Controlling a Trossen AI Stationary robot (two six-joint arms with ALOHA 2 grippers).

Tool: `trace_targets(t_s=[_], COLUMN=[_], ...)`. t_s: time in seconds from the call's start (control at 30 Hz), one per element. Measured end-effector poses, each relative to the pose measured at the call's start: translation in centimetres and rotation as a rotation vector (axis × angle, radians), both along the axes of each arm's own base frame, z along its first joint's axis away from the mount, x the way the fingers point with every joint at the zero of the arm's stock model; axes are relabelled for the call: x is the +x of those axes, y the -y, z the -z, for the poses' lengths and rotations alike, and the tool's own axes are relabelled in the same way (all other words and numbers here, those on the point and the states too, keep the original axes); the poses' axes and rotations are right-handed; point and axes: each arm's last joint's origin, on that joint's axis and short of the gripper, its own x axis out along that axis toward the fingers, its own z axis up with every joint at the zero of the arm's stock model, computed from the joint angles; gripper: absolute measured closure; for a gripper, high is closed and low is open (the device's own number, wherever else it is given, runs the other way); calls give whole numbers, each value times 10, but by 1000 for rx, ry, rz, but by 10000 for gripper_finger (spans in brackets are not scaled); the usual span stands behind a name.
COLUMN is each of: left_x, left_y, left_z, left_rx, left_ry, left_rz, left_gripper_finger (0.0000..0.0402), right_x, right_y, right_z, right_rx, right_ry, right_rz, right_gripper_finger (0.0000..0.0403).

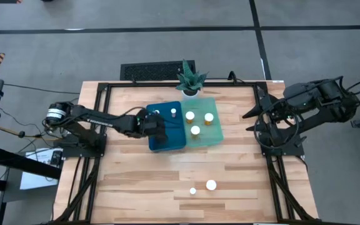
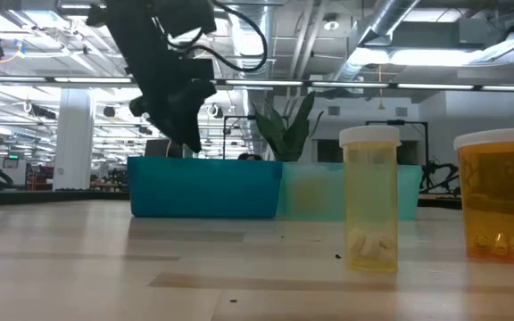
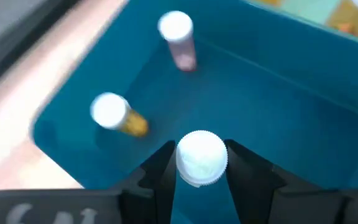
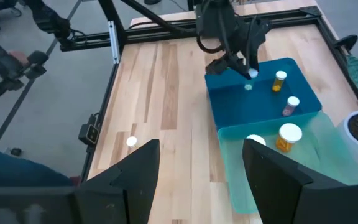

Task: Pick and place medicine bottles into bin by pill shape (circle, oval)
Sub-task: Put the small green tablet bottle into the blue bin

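Bottles: 2 stand loose on the table [image 1: 136, 194] at lower centre of the high view [image 1: 211, 184] [image 1: 193, 190]. Left gripper [image 3: 199, 180], over the blue bin [image 1: 167, 139] at centre, fingers closed on a white-capped bottle [image 3: 200, 157]. 2 bottles inside [image 3: 118, 116] [image 3: 179, 38]; 3 in the green bin [image 1: 214, 134]. Right gripper [image 4: 201, 180] parted, empty, at right edge.

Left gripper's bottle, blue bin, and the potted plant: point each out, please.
Bottle held by the left gripper [image 3: 200, 157]: left wrist view, on its white cap.
Blue bin [image 1: 172, 141]: high view, on its bare floor.
Potted plant [image 1: 190, 78]: high view, on its green leaves.
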Motion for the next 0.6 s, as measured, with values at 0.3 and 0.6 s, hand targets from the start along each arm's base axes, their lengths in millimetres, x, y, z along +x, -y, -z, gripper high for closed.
trace_targets(t_s=[0.3,0.6], left_x=[3,13], left_y=[-28,-12], left_z=[7,30], left_rx=[-16,-19], left_ry=[-54,-114], left_rz=[33,57], left_gripper_finger=[287,287], right_x=[1,1], right_y=[3,3], right_z=[0,0], right_rx=[1,0], right_ry=[0,-1], right_rz=[27,25], right_gripper_finger=[165,165])
